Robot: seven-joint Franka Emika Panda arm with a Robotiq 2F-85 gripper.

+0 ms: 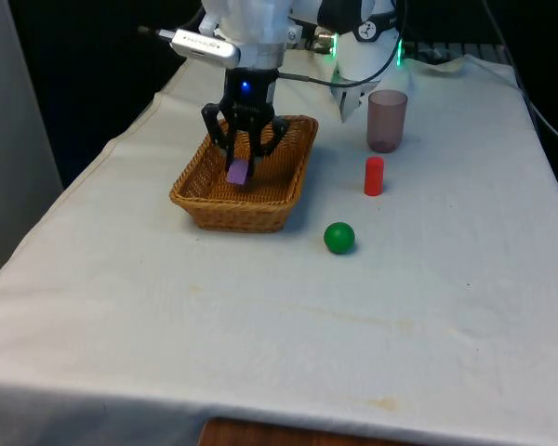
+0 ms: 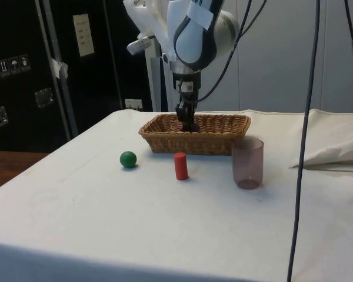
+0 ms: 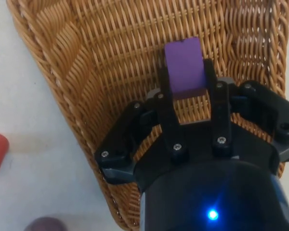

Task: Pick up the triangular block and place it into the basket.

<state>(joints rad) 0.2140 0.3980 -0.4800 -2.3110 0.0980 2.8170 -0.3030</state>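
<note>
Now we are holding the purple triangular block (image 3: 184, 67) pinched between the closed-in fingers of the tool (image 1: 244, 159), which is hanging inside the wicker basket (image 1: 288, 200), the block just above its woven floor. To finish well, we are judging it best to lower a touch, part the fingers gently, then lift straight up, keeping off the basket's walls. The red cylinder (image 1: 374, 176), green ball (image 1: 338, 237) and translucent cup (image 1: 387, 120) are standing apart on the surface (image 1: 279, 316).
</note>
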